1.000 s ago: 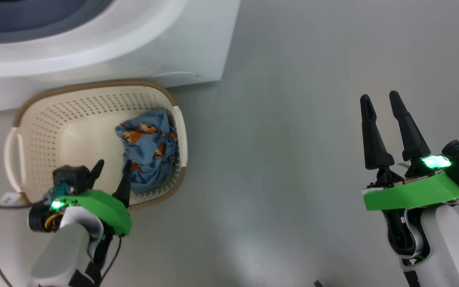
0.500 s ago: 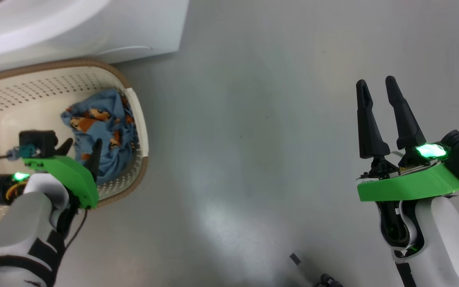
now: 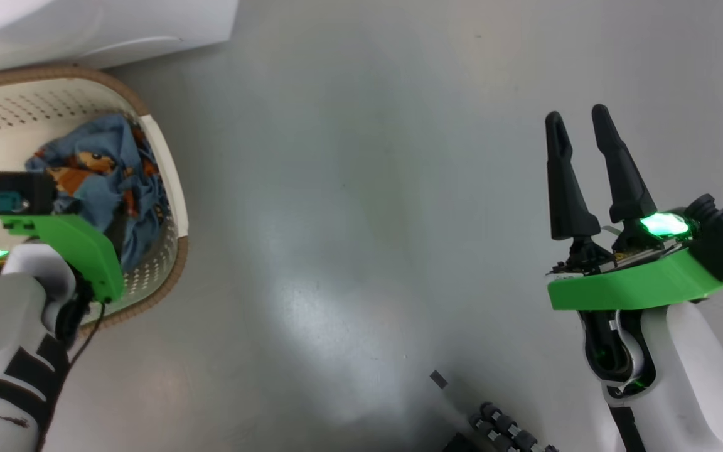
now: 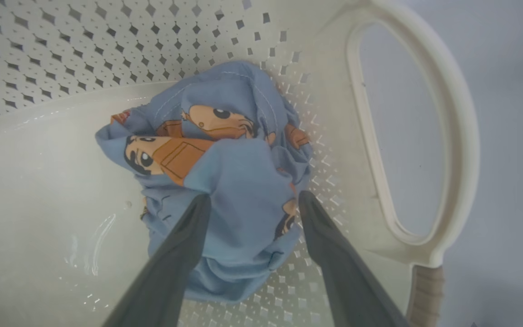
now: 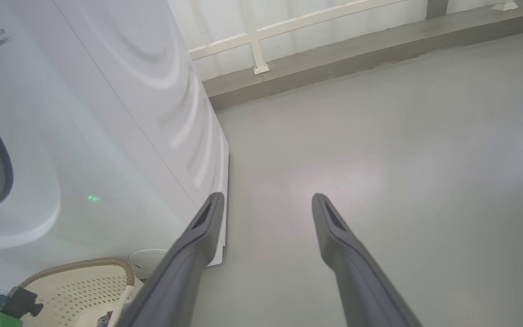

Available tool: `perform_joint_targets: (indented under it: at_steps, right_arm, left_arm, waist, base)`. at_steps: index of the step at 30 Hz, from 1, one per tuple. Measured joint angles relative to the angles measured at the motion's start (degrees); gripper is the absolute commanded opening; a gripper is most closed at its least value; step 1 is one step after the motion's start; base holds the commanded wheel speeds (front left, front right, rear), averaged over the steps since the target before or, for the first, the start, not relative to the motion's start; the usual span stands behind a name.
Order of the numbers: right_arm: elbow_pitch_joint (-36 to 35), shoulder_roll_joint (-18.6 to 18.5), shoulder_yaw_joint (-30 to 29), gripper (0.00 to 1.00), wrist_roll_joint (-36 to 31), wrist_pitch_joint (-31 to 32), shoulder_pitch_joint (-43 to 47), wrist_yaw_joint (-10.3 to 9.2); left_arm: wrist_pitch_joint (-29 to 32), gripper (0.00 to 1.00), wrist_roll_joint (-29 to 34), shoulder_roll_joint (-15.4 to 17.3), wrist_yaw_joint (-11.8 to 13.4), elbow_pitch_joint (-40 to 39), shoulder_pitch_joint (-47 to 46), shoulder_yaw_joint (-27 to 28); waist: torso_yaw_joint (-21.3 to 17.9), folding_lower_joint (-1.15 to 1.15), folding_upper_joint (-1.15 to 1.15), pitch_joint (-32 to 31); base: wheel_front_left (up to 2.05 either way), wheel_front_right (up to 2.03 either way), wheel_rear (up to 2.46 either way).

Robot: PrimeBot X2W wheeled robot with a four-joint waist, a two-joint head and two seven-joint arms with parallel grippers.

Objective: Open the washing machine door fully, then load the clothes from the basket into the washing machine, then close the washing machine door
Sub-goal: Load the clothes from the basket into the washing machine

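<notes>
Left gripper (image 4: 253, 196) is down inside the basket (image 4: 461, 136), fingers spread and straddling the lower part of the bunched blue clothes (image 4: 239, 150); not clamped, contact unclear. Clothes sit in the basket's corner against the perforated wall, at the left edge of the head view, with the washing machine (image 3: 85, 31) just above in the upper left. Right gripper (image 3: 577, 114) is at the right of the head view, fingers apart, empty, over bare floor (image 3: 349, 220), well apart from the basket.

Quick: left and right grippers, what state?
Left gripper: jaws open, poised over the clothes in the basket, nothing gripped.
Right gripper: jaws open, empty, above the floor.
</notes>
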Motion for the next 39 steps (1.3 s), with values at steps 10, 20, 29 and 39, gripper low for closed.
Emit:
perform_joint_targets:
  at_steps: [10,20,29,39]
  right_arm:
    - [-1.20,0.27,0.43,1.00,-0.01,-0.01,-0.60,0.01]
    - [-1.59,0.56,1.92,1.00,-0.35,-0.01,-0.60,0.00]
    - [-1.81,0.64,1.80,1.00,-1.01,-0.01,-0.69,0.00]
    - [-1.32,0.33,1.75,1.00,-1.41,-0.01,-0.69,0.00]
  left_arm:
    - [1.54,1.00,-2.26,1.37,0.00,2.77,-3.81,-2.46]
    - [3.47,0.35,-4.26,1.46,0.00,4.05,-5.06,-5.21]
    - [3.33,0.00,-7.27,1.36,0.00,4.01,-5.37,-6.67]
    - [-3.63,0.00,-11.06,1.14,0.00,3.80,-3.81,-6.84]
  waist:
    - [-1.62,0.00,0.00,2.75]
    - [-2.91,0.00,0.00,4.01]
    - [-2.11,0.00,0.00,3.40]
    - [-0.29,0.00,0.00,-0.84]
  base:
    - [0.00,0.00,0.00]
    - [0.01,0.01,0.01]
    - [0.02,0.02,0.02]
    - [0.00,0.00,0.00]
